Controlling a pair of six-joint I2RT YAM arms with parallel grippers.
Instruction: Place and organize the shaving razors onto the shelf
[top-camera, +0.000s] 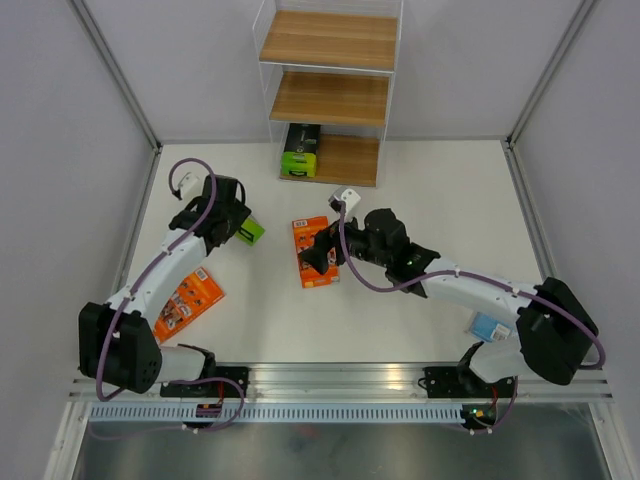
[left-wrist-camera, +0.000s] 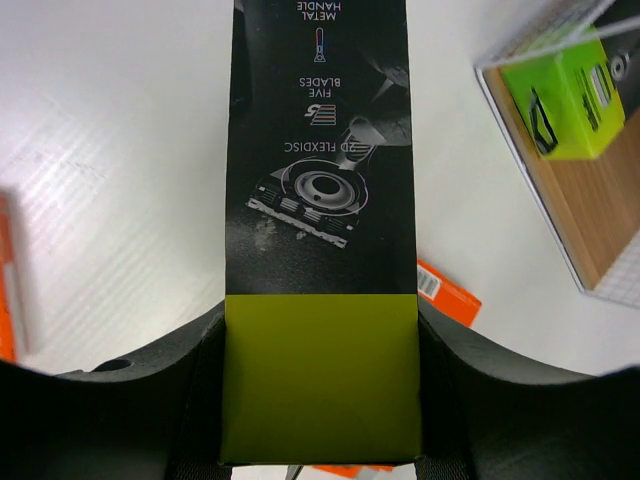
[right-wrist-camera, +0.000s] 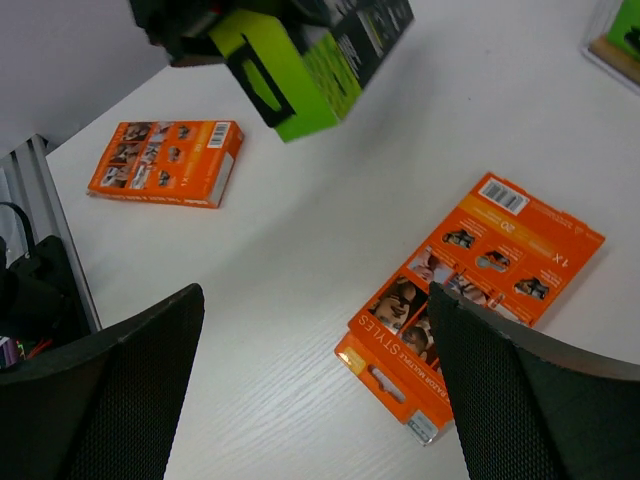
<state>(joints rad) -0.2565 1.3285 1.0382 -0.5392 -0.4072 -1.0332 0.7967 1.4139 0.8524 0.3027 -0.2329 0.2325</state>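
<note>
Shaving razor pack (left-wrist-camera: 320, 200), green-and-black, is clamped in the left gripper (left-wrist-camera: 320, 400), up off the table. The right gripper (right-wrist-camera: 315, 300) gapes wide above an orange pack (right-wrist-camera: 500, 250). Best bet: hold it level, swing to the shelf (top-camera: 350, 160), land beside its green twin (top-camera: 300, 150) on the bottom board.

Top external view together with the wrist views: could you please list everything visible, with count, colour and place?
shelf: one, light brown boards in a white frame, far edge of the table, centre.
green-and-black razor packs: two; this one on the shelf's bottom board, the other in the left gripper.
orange razor packs: two; this one mid-table, the other beside the left arm.
light blue razor pack: one, by the right arm's base.
table: one, white.
left gripper: black, shut on a green-and-black pack.
right gripper: black, open, over the mid-table orange pack.
</note>
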